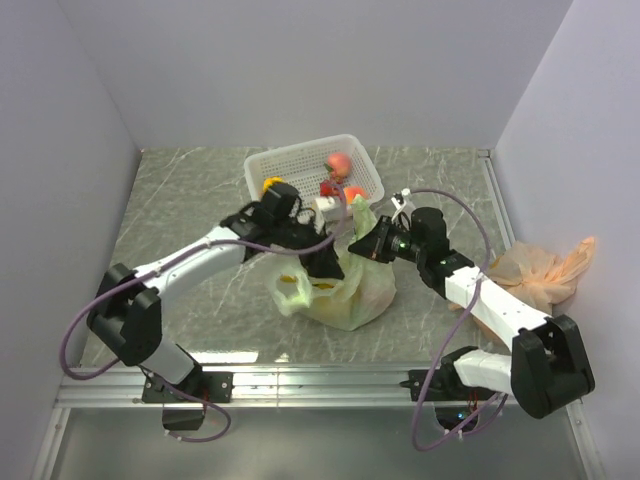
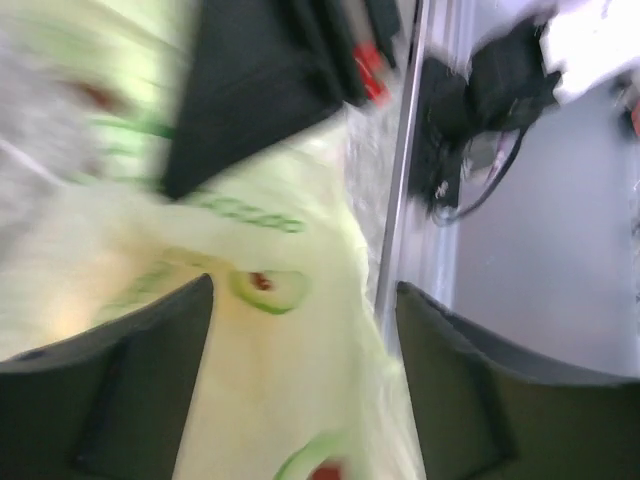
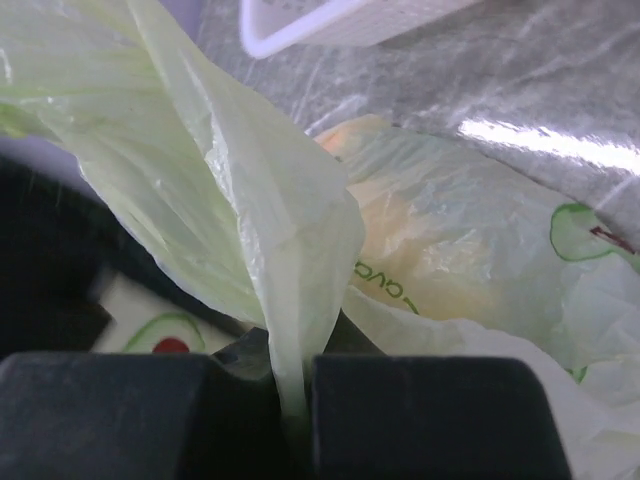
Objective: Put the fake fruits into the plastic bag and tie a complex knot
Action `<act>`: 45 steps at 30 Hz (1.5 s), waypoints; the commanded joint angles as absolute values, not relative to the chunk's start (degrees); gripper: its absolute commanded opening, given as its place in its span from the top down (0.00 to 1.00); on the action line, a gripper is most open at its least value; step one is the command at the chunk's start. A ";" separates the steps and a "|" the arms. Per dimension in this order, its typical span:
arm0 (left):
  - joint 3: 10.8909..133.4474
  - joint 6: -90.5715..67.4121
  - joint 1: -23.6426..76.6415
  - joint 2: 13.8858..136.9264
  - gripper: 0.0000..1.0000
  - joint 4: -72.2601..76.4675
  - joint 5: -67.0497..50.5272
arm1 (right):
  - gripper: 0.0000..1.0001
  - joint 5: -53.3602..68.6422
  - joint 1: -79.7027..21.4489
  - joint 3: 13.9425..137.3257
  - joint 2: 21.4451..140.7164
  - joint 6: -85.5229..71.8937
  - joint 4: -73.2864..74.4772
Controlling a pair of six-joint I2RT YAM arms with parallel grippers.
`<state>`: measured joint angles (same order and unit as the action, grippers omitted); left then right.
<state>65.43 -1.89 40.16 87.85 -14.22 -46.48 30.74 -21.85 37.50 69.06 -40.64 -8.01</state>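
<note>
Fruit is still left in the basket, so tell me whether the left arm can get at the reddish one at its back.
Probably yes. The left gripper stands open above the plastic bag. The basket lies just beyond it, and the reddish fruit sits uncovered with nothing above it.

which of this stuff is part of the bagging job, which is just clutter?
Part of the job:
- green bag, handle pinched in the right gripper
- left gripper, open over the bag
- fruits not yet bagged

Just lying about:
- white basket the fruits sit in
- orange bag beside the right arm
</note>
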 commanded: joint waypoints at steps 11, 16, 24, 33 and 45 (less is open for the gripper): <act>77.26 32.35 13.21 69.71 0.08 -46.55 -58.18 | 1.00 38.40 -21.71 41.57 66.01 -25.23 -4.58; 71.29 55.95 9.23 64.43 0.07 -64.14 -58.01 | 1.00 40.25 -21.71 42.54 66.27 -23.91 -3.17; 61.80 70.84 13.00 61.43 0.01 -62.26 -62.84 | 1.00 41.83 -21.88 42.89 66.62 -21.27 -1.05; 49.42 41.69 26.62 56.61 0.01 -20.26 -56.80 | 1.00 45.17 -23.90 43.59 67.06 -17.85 -0.44; 52.12 27.59 31.55 64.86 0.05 -8.71 -59.06 | 1.00 46.49 -29.26 45.35 66.97 -8.62 4.92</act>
